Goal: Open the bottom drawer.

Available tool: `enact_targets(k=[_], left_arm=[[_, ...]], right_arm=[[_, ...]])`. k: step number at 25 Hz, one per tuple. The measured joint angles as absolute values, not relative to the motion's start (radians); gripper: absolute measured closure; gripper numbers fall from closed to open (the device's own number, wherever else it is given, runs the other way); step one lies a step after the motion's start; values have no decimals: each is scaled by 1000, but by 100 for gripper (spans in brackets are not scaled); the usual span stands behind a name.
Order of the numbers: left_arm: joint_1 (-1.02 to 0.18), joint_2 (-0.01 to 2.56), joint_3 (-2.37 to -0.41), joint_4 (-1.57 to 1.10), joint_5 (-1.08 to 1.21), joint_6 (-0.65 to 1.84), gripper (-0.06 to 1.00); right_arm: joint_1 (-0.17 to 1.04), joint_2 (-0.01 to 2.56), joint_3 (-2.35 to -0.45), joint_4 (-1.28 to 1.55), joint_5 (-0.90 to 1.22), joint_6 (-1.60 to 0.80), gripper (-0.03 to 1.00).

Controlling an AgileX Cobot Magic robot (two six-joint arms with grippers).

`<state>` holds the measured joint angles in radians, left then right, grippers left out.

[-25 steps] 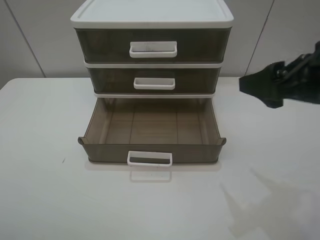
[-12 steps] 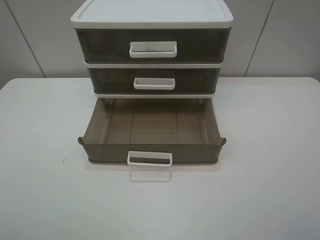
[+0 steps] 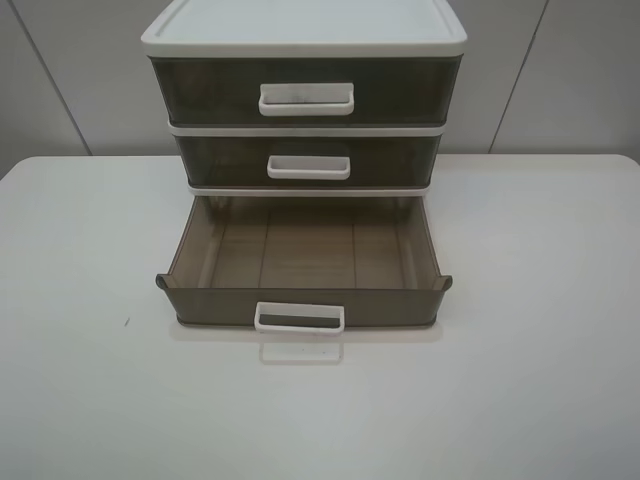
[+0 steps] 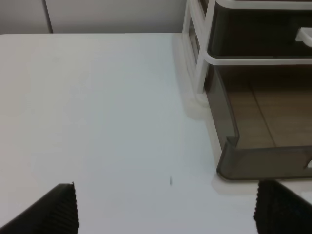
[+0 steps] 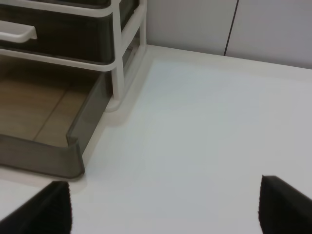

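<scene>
**Both grippers clear of the unit, bottom drawer pulled out**

The left gripper (image 4: 163,214) hangs above bare tabletop with its two dark fingertips spread wide and nothing between them; the right gripper (image 5: 163,207) is the same, jaws apart and empty. Neither shows in the high view, so both sit well apart from the cabinet front, each off to its own side of the drawer, which fits arms that have no further pulling to do.

The bottom drawer (image 3: 303,262) stands far out of its slot, its smoky-brown translucent tray resting on the tabletop (image 3: 80,380) and its ribbed floor exposed and empty. Its small white loop handle (image 3: 300,317) faces forward at the middle of the front wall, untouched by either gripper. The rear of the tray sits under the white frame, so the drawer looks seated on its track rather than lifted free. By my judgement the task is done.

Above it the middle drawer (image 3: 308,160) and the top drawer (image 3: 305,90) are flush with the white frame, closed, with their white handles centred. The three-tier drawer unit (image 3: 300,25) sits square at the back of the tabletop, near the grey wall panels.
</scene>
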<state>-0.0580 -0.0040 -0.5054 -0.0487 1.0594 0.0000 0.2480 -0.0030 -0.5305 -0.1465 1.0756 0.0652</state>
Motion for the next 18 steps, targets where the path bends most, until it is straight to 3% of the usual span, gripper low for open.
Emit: enact_targets(k=[12,18], left_arm=[[-58,-4,-505,-49,1059,0,20],[-58,-4,-505,-49,1059,0,20]], right_arm=[[238,-4,-525,-150,1068,62,21],[-12,-4,-525,-137,1067,39,21]])
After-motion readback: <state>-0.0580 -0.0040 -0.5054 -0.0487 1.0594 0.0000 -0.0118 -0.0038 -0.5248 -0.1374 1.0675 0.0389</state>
